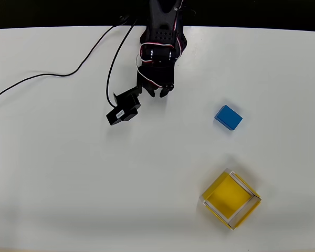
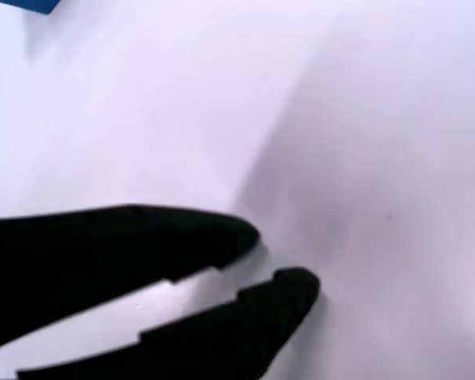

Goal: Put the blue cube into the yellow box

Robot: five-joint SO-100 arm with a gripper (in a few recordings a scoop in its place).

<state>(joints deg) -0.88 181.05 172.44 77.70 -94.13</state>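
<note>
In the wrist view the gripper [image 2: 281, 261] fills the lower left, its two black fingers [image 2: 127, 237] lying close together with only a thin gap between the tips, nothing held between them, just above bare white table [image 2: 364, 119]. A sliver of the cube [image 2: 32, 4] shows at the top left edge of that view, well apart from the fingertips.

In the overhead view the box [image 1: 232, 199] sits nearest the table's [image 1: 68, 184] front edge, toward the right front corner, turned diamond-wise, open top up, floor bare. The cube [image 1: 228, 117] lies beyond it, right of the table's middle, apart from the box and resting flat. Farther back, the gripper [image 1: 161, 93] points down near the back edge, around the middle, with a small black camera block [image 1: 123, 110] just beside it on the left and a black cable [image 1: 42, 79] trailing toward the left edge
</note>
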